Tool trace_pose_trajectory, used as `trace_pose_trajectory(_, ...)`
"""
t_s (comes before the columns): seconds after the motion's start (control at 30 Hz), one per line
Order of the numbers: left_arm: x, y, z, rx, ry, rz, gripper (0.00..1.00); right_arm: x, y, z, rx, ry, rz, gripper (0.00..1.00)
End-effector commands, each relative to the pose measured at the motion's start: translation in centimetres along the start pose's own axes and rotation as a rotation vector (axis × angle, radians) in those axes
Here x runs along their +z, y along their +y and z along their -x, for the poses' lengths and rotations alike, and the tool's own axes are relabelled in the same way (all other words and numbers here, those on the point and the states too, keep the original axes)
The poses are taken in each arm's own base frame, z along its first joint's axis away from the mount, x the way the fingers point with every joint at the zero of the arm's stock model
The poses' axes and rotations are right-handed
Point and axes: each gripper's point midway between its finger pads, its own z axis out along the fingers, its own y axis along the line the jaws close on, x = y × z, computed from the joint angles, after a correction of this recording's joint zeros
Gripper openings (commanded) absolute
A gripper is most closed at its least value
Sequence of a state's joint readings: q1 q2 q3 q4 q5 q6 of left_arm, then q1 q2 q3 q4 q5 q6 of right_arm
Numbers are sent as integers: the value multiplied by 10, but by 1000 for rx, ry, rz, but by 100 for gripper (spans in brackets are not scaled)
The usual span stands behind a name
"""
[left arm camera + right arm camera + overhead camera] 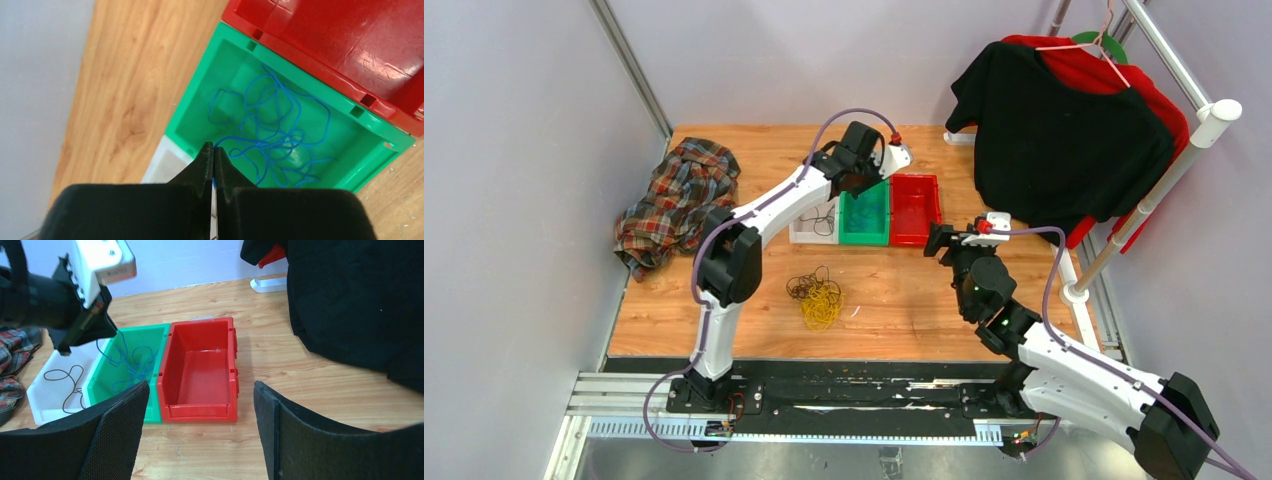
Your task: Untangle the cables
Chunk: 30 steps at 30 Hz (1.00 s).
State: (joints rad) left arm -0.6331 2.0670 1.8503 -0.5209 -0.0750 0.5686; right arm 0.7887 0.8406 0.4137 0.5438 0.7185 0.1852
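A tangled pile of yellow and dark cables [816, 295] lies on the wooden table in front of the bins. My left gripper [213, 147] hangs over the green bin [200, 85], shut on a blue cable [120, 347] that trails down into that bin. More blue cables [270, 135] lie looped on the bin floor. A dark cable [65, 377] lies in the white bin [40, 390]. My right gripper [200, 387] stands open above the table in front of the red bin [200, 365], with nothing between its fingers.
The three bins sit side by side: white [814, 225], green [865, 215], red [915, 210]. A plaid shirt [679, 200] is heaped at the table's left edge. A black shirt [1064, 150] hangs from a rack [1144, 200] at the right.
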Motion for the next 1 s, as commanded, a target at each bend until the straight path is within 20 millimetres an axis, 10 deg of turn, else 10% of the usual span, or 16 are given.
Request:
trace_pose_trajectory(0.0,17,-2,9,-12,-19,15,0,-1,-14,-5,-28,8,-33,76)
trace_pose_trajectory(0.13,30,0,5,12,3,12,6,0,-13,-3,-29,6,-15,76)
trace_pose_trajectory(0.23,27,1,6,29,19,-23,51,3,-10,-1,-34,9,-8,76)
trace_pose_trajectory(0.4,-10,11,21,-4,-12,-75,96,5,-2,7,-38,4,22,76)
trace_pose_trajectory(0.63,-104,7,2,-42,-26,-229,98,8,18,18,-54,11,110,76)
trace_pose_trajectory(0.97,-195,-104,-93,-24,-18,-519,100,6,29,0,-60,82,142,75)
